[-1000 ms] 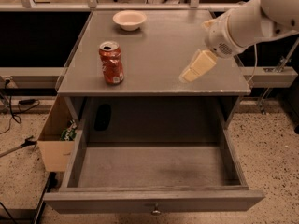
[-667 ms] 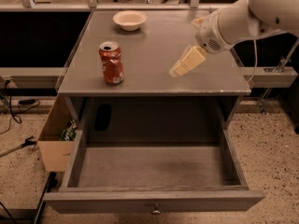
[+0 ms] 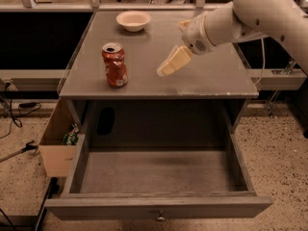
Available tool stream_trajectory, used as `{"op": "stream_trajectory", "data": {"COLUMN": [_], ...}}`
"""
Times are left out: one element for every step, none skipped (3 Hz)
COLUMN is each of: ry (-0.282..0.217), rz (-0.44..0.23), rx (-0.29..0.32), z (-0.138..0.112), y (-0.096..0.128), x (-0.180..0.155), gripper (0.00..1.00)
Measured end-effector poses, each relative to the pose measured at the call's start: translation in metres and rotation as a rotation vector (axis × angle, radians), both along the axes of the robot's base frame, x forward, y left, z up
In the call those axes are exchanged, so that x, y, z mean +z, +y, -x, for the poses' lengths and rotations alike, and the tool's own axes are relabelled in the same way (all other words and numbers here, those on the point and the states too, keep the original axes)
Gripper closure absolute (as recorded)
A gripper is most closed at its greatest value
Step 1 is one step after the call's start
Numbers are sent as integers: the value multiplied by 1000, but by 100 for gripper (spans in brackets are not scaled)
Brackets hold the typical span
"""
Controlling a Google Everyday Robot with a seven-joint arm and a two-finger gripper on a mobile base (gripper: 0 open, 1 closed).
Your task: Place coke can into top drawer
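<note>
So the can is standing upright on the surface, left side, fairly near the front edge. Its long axis is straight up and down, silver top facing up so you can see the opening, and the body looks a bit crumpled in the middle. It's not in the drawer yet

The drawer is pulled right out below the surface, front panel toward me, with the little knob in the middle of it. The can sits above and behind the drawer's left half

The hand is over the middle of the surface, right of the can and well apart from it, not touching anything as far as I can see. It slants down and to the left, tip aimed roughly toward the can's side. The white arm comes in from the top right. The hand is wide open, though from here it just reads as one cream wedge

Cream bowl is at the back of the surface, behind the can. Cardboard box on the floor to the left of the drawer
</note>
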State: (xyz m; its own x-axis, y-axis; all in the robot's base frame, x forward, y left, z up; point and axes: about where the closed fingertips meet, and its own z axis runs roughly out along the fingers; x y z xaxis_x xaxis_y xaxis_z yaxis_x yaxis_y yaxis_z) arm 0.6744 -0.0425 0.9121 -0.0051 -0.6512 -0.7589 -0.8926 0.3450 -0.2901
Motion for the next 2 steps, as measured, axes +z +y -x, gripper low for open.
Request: {"op": "stream_trajectory", "data": {"ry": [8, 15], "rz": [-45, -82], "rx": [68, 129], "z": [-2, 3], "y": [29, 54], "x": [-4, -4], "gripper": [0, 0]}}
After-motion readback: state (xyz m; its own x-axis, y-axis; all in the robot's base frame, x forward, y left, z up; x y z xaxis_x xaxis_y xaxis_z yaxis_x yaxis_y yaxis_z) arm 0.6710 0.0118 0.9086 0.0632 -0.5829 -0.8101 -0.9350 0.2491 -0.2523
